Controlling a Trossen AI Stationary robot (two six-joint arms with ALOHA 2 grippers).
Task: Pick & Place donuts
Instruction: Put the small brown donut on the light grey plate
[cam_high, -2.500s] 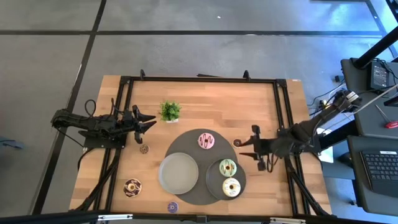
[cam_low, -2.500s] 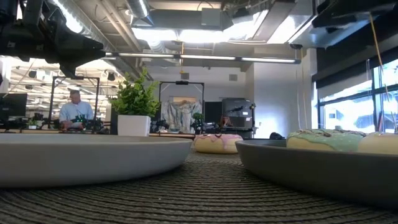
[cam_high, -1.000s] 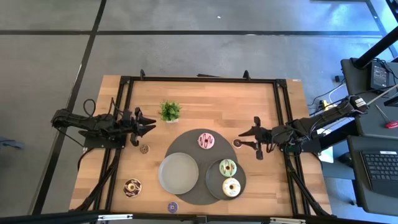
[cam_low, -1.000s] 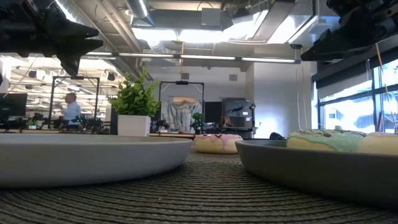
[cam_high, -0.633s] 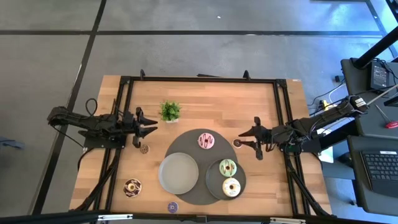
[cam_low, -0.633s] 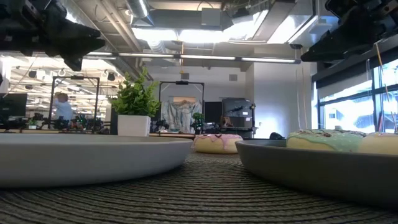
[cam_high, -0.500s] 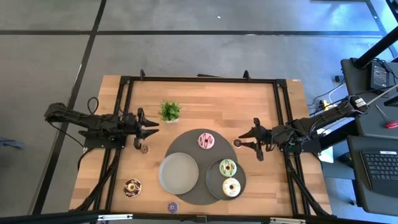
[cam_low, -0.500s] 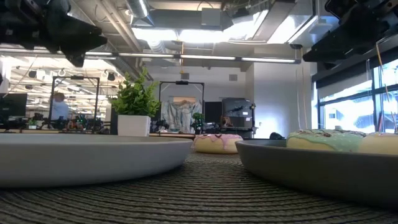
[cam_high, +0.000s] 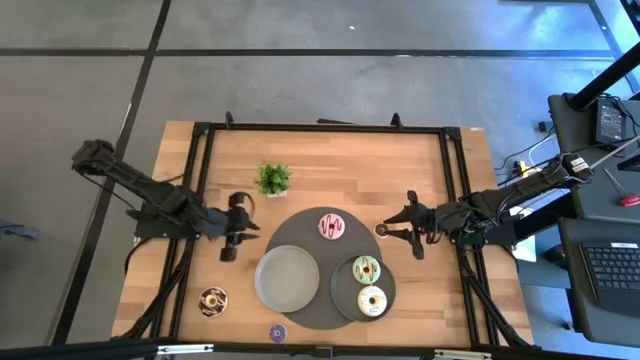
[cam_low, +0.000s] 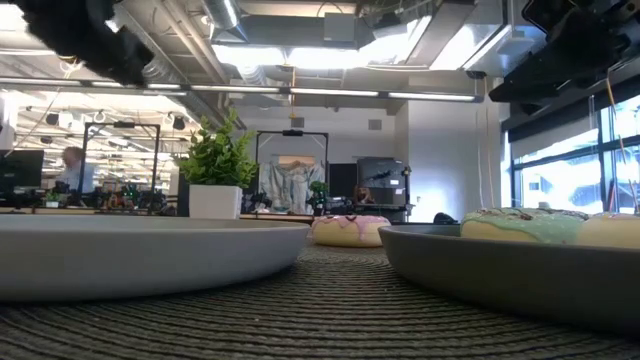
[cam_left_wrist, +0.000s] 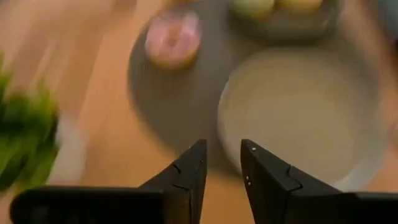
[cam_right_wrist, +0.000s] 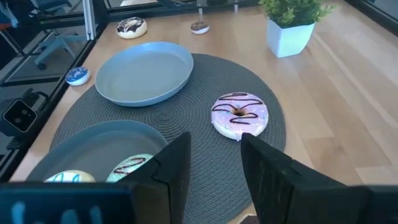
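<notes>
The pink-striped donut lies on the round dark mat. The green donut and the cream donut sit in the smaller grey plate. The chocolate-sprinkled donut and the purple one lie on the wood near the near edge. My left gripper is open and hangs over the spot of the tiny brown donut, hiding it from above. My right gripper is open, just right of the tiny dark donut. It points toward the pink-striped donut.
An empty grey plate lies on the mat's near left part. A small potted plant stands on the table just beyond the left gripper. A black frame rail borders the table. Bare wood lies along the far side.
My left arm has swung out over the table. Its gripper has moved toward the table's right and near edges, tipped downward, and now covers the tiny brown donut in the high view. No donut has moved.
</notes>
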